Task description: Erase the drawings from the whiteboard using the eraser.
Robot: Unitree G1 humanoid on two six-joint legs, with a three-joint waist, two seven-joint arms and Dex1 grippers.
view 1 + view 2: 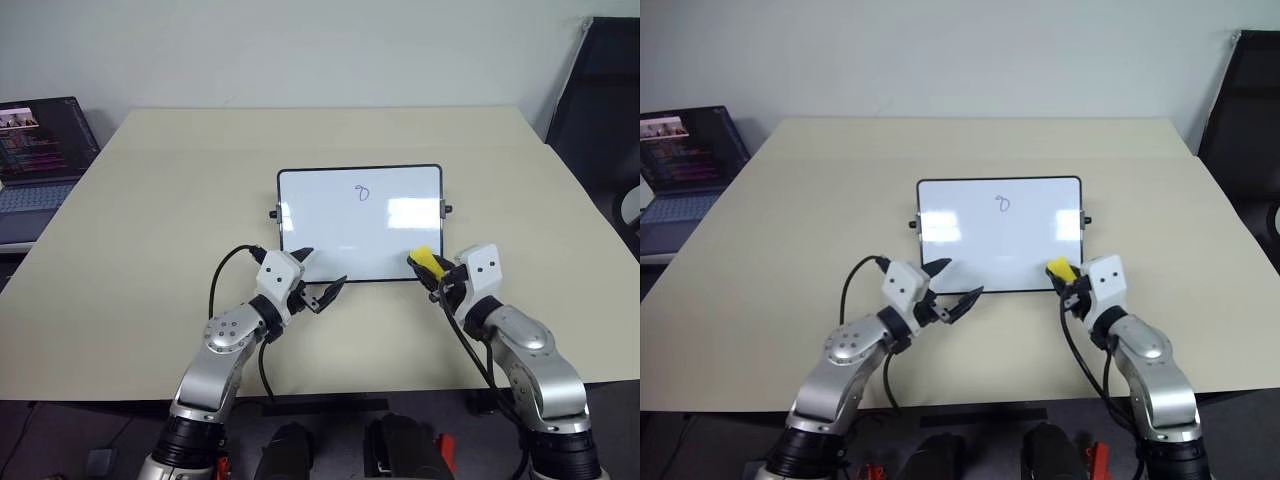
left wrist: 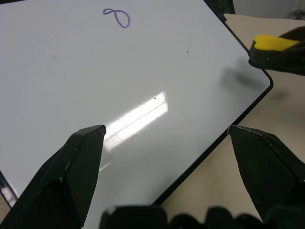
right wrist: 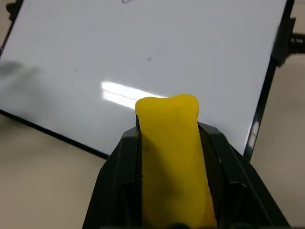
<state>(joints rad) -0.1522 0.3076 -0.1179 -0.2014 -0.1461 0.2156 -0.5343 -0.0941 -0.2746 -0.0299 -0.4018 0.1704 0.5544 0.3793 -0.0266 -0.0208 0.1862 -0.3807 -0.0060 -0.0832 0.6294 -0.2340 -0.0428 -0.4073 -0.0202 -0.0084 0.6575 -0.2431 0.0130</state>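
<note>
Cream-coloured and broad, the desk (image 1: 150, 200) stands against a pale wall and carries the whiteboard (image 1: 330, 215) lying flat at its middle, a little nearer the front edge than the back. One of the drawings (image 1: 362, 192), a thin dark loop like an 8, sits high on the board near its far edge; any other marks cannot be made out on the glossy face, which throws back bright patches of light near both side knobs.

At the board's near right corner the right gripper (image 1: 431, 270) has its black jaws clamped on the eraser (image 1: 424, 260), a bright yellow block whose tip overlaps that corner; whether it touches the surface cannot be told, and its underside is hidden by the fingers in the right wrist view. At the board's near left corner the left gripper (image 1: 318, 278) hovers with jaws wide apart, holding nothing, one finger over the board's white face and the other at its front edge.

Beyond the desk's left edge an open laptop (image 1: 40, 150) is cut off by the frame, its screen text too small to read. Off the far right corner stands a dark chair (image 1: 605, 90), only partly seen.
</note>
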